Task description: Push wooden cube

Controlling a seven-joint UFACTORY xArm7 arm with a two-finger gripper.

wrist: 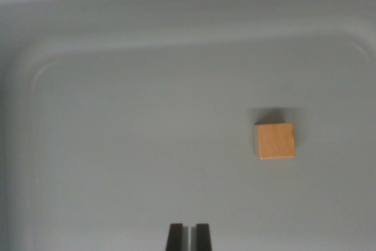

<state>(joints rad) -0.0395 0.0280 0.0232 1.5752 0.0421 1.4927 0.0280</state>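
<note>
The wooden cube (275, 141) sits flat on the floor of a grey tray (117, 145), at about four o'clock from the middle of the wrist view. The gripper (188, 236) shows at six o'clock, its two dark fingertips (175, 237) nearly together around a thin gap, holding nothing, well apart from the cube, which lies toward two o'clock from it.

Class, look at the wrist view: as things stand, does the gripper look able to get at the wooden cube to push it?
Probably yes. The wooden cube sits alone on the bare grey tray, up and toward the wrist view's right of the gripper, with nothing between them. The fingertips look nearly closed, which suits pushing.
</note>
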